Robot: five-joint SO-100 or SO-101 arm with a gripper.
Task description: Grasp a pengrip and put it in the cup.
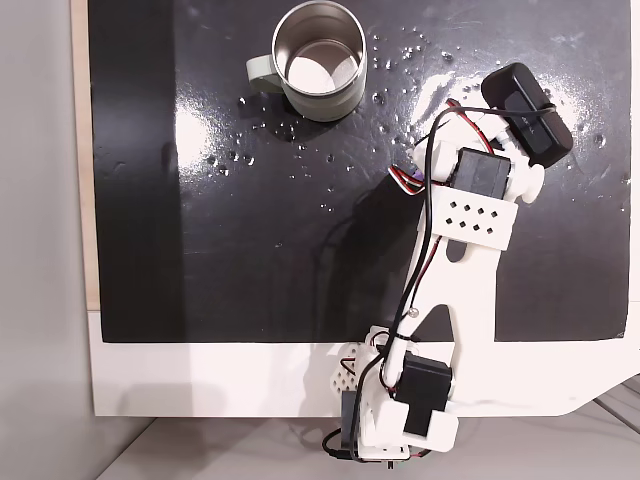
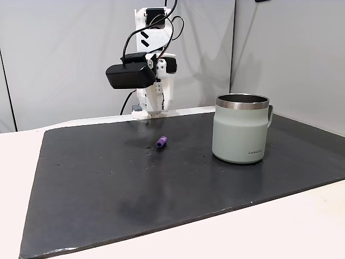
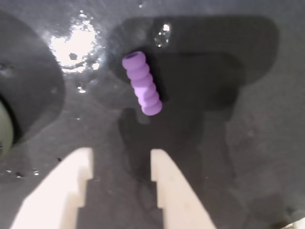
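Observation:
The pengrip (image 3: 142,89), a small purple ribbed tube, lies on the black mat just ahead of my fingertips in the wrist view, tilted slightly. In a fixed view the pengrip (image 2: 161,142) lies left of the cup (image 2: 240,129). The cup is a pale grey-green steel mug standing upright with a shiny inside, and from above the cup (image 1: 318,60) looks empty. My gripper (image 3: 121,155) is open, its white fingers (image 3: 71,191) apart with only mat between them. It hangs above the mat just behind the pengrip, as the gripper (image 2: 157,110) shows from the side.
The black mat (image 2: 108,189) covers most of the white table (image 1: 200,380). The black wrist camera (image 1: 525,112) rides above the gripper. Small shiny specks dot the mat near the cup. The cup's wall (image 3: 2,129) shows at the wrist view's left edge.

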